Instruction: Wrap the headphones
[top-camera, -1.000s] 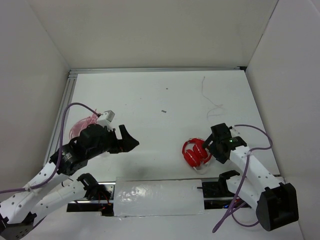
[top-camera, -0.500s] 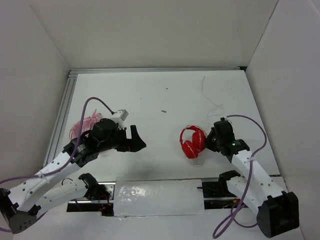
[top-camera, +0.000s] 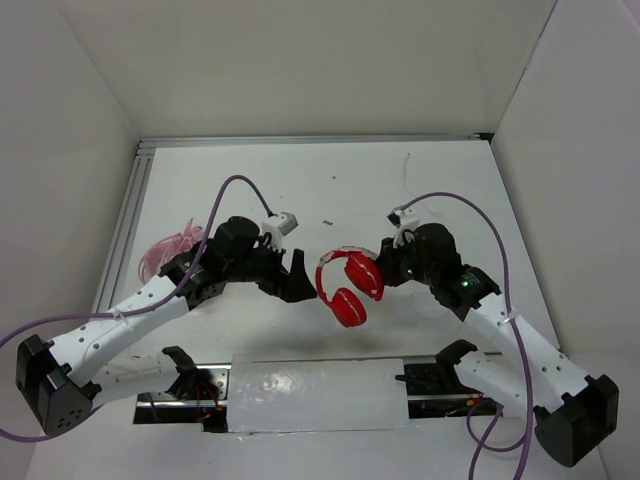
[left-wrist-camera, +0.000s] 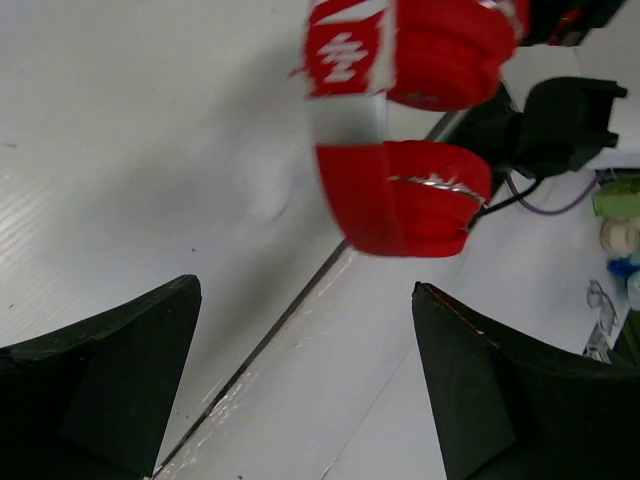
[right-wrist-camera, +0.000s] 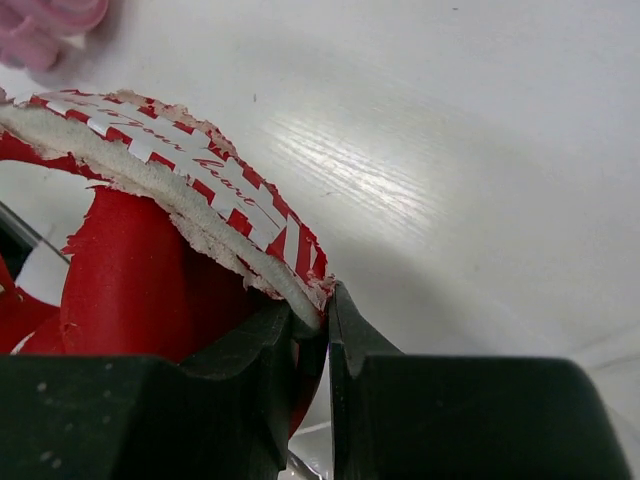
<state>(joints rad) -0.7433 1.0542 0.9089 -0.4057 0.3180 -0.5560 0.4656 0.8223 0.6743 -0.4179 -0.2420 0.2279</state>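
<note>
Over the table, right gripper pinching the headphones, frayed headband clear only wrist-close, left gripper spread wide.

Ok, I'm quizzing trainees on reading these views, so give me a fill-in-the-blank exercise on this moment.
1. The right gripper is shut on the ____ of the headphones.
2. The left gripper stands ____, holding nothing.
3. The held headphones are ____ in colour.
4. The pink headphones lie on the ____ arm's side.
Missing words: headband; open; red; left.
</note>
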